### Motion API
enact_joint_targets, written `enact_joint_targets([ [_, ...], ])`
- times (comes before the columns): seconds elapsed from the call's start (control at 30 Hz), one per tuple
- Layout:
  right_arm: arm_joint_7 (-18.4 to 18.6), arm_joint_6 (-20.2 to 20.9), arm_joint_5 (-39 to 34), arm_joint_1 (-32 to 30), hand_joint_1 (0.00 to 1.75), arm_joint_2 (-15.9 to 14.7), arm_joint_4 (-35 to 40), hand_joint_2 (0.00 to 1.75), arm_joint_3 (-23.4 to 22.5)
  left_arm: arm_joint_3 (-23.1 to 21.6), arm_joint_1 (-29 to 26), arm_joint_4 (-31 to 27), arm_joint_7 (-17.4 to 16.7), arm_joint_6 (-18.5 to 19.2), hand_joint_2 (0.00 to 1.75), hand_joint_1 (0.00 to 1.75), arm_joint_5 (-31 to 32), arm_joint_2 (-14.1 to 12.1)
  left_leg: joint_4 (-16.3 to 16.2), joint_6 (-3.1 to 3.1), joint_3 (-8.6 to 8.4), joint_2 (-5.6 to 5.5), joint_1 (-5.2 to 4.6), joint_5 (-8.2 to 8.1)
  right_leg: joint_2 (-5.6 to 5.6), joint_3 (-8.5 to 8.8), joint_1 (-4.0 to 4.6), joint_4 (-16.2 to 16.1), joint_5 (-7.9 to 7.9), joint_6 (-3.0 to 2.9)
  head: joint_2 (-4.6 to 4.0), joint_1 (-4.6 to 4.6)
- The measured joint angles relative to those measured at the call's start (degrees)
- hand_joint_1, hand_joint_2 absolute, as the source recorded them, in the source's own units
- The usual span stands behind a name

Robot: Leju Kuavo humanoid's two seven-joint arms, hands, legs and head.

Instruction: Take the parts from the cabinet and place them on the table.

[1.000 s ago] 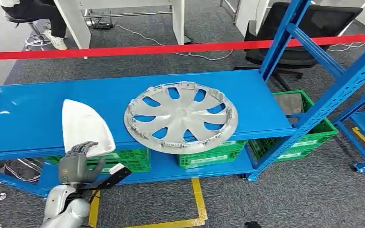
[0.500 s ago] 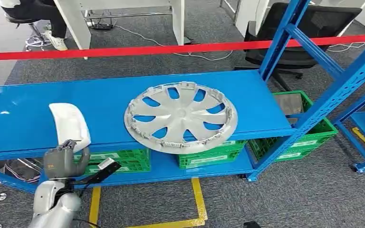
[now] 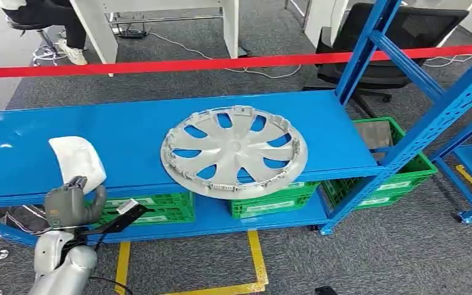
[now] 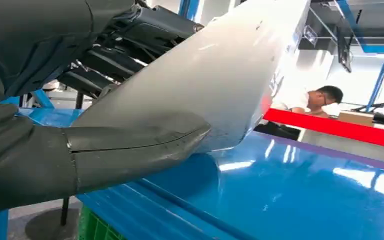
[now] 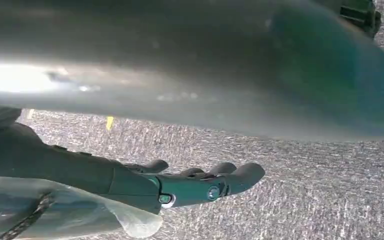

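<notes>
My left hand [image 3: 70, 203] grips a white curved shell part [image 3: 77, 160] at the front left edge of the blue shelf [image 3: 135, 135]. In the left wrist view the thumb [image 4: 130, 145] presses on the part [image 4: 205, 85], whose far end is tilted up off the shelf [image 4: 290, 190]. A silver wheel cover [image 3: 233, 150] lies flat on the shelf's middle, its front rim hanging over the edge. My right hand [image 5: 195, 185] hangs over the grey carpet, its fingers stretched out with nothing in them.
Green crates [image 3: 381, 166] stand on the lower shelf. Blue uprights [image 3: 442, 117] rise at the right. A red barrier tape [image 3: 221, 62] crosses behind the shelf. A black office chair [image 3: 405, 37] and a seated person [image 3: 37, 18] are beyond it. Yellow floor tape [image 3: 255, 258] marks the carpet.
My left hand has drawn the white part to the left and toward the shelf's front edge, tipping it up on its side. The wheel cover has stayed put.
</notes>
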State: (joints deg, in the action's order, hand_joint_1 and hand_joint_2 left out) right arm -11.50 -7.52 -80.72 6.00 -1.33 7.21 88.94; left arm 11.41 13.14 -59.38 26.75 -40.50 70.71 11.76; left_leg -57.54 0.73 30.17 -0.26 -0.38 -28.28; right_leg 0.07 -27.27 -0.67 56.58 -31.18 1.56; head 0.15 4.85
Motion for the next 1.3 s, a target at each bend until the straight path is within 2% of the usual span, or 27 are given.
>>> enact_joint_targets([
  [0.13, 0.0, 0.0, 0.0, 0.0, 0.0, 0.0, 0.0, 0.0, 0.0, 0.2, -0.2, -0.9, 1.2, 0.0, 1.75, 1.75, 0.0, 0.1, 0.0, 0.0, 0.0, 0.0, 0.0, 0.0, 0.0, 0.0, 0.0, 0.0, 0.0, 0.0, 0.0, 0.02],
  [0.3, -0.1, 0.0, -0.3, 0.0, 0.0, 0.0, 0.0, 0.0, 0.0, 0.5, -1.5, -7.6, 3.8, 0.0, 1.75, 1.75, 0.1, 1.4, 0.0, 0.0, 0.02, 0.01, 0.0, 0.0, 0.05, -0.03, 0.0, 0.0, 0.0, 0.0, 0.0, 0.0],
  [0.47, -0.4, -0.3, -1.1, -0.1, 0.0, 0.0, 0.0, 0.0, 0.0, -1.4, -3.5, -19.8, 4.3, 0.0, 1.75, 1.75, 1.4, 2.5, 0.0, 0.0, 0.06, 0.01, 0.0, 0.0, 0.03, -0.08, 0.0, 0.0, 0.0, 0.0, 0.0, 0.0],
  [0.5, -0.4, -0.3, -1.3, -0.1, 0.0, 0.0, 0.0, 0.0, 0.0, -1.9, -4.2, -22.1, 5.3, 0.0, 1.75, 1.75, 1.4, 2.7, 0.0, 0.0, 0.06, 0.01, 0.0, 0.0, 0.03, -0.09, 0.0, 0.0, 0.0, 0.0, 0.0, 0.0],
  [0.6, -0.5, -0.5, -1.7, -0.1, 0.0, 0.0, 0.0, 0.0, 0.0, -2.3, -6.0, -30.1, 11.8, 0.0, 1.75, 1.75, 1.8, 4.3, 0.0, 0.0, 0.1, 0.01, 0.0, -0.01, 0.03, -0.12, 0.0, 0.0, 0.0, 0.0, 0.0, 0.02],
  [0.63, -0.5, -0.6, -1.8, -0.1, 0.0, 0.0, 0.0, 0.0, 0.0, -2.6, -6.3, -32.0, 12.6, 0.0, 1.75, 1.75, 1.8, 4.7, 0.0, 0.0, 0.1, 0.01, 0.0, -0.01, 0.03, -0.12, -0.01, 0.0, 0.0, 0.0, 0.0, 0.0],
  [0.83, -0.5, -0.9, -2.2, -0.2, 0.0, 0.0, 0.0, 0.0, 0.0, -5.1, -8.1, -43.0, 13.2, 0.1, 1.75, 1.75, 1.7, 4.8, 0.0, 0.0, 0.09, 0.0, 0.0, 0.0, -0.01, -0.13, 0.0, 0.0, 0.0, 0.0, 0.0, 0.0],
  [1.03, -0.6, -1.1, -2.6, -0.2, 0.0, 0.0, 0.0, 0.0, 0.0, -6.6, -9.1, -47.4, 13.2, 0.1, 1.75, 1.75, 1.9, 4.7, 0.0, 0.0, 0.09, 0.0, 0.0, 0.0, 0.0, -0.12, 0.0, 0.0, 0.0, 0.0, 0.0, 0.0],
  [1.3, -0.6, -1.1, -3.3, -0.2, 0.0, 0.0, 0.0, 0.0, 0.0, -7.3, -10.3, -48.4, 12.9, 0.2, 1.75, 1.75, 3.4, 4.7, 0.0, 0.0, 0.1, 0.0, 0.0, 0.0, 0.0, -0.13, -0.01, 0.0, 0.0, 0.0, 0.0, 0.02],
])
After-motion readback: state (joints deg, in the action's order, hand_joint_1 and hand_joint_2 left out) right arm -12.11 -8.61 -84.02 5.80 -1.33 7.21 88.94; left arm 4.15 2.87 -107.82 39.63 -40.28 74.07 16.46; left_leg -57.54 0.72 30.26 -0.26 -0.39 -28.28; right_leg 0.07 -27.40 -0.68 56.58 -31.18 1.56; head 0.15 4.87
